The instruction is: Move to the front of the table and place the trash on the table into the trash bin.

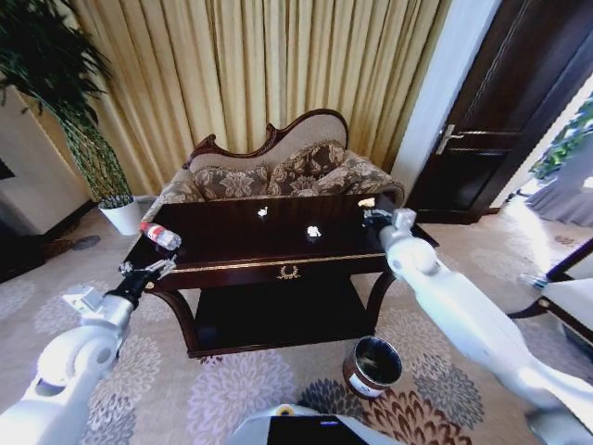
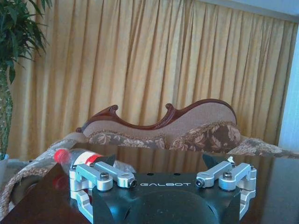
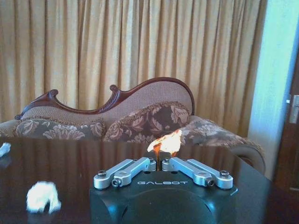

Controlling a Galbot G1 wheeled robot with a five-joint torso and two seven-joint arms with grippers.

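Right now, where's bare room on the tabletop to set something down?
Widest bare patch on the table: front middle, between the bottle and the white scrap. Crowded: left end, open left gripper by the bottle; right rear corner, right gripper shut on an orange scrap.

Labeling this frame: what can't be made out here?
- Head view: trash bin contents, too dark inside.
- Head view: scraps on the table, too small to identify.
- Left wrist view: most of the bottle, behind the open left pincer.
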